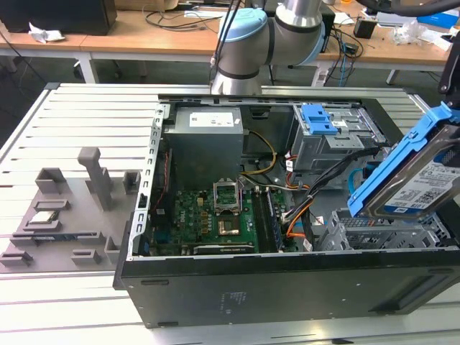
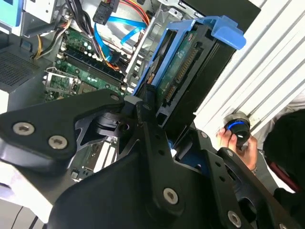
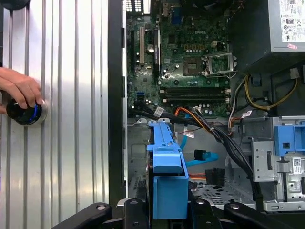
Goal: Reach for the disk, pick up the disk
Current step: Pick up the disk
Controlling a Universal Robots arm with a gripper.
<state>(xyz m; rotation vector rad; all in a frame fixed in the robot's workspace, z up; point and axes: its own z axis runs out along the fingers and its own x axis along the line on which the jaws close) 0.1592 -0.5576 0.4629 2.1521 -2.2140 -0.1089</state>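
The disk (image 1: 420, 188), a silver hard drive with a white-and-blue label in a blue plastic bracket, hangs tilted above the open computer case at the exterior view's right. In the first wrist view the disk (image 3: 167, 176) shows edge-on, with my gripper (image 3: 167, 207) shut on it, one black finger on each side. In the second wrist view the disk (image 2: 183, 71) stands up between the black fingers (image 2: 143, 107), its green circuit board facing the camera. It is clear of the grey drive bay (image 1: 384, 233) beneath it.
The open case (image 1: 287, 287) holds a motherboard (image 1: 208, 215), a power supply (image 1: 205, 140), cables and a drive cage with a blue latch (image 1: 320, 118). Grey fixtures (image 1: 97, 176) stand on the slatted table at the exterior view's left. A person's hand (image 3: 19, 88) grips a round knob (image 3: 26, 112).
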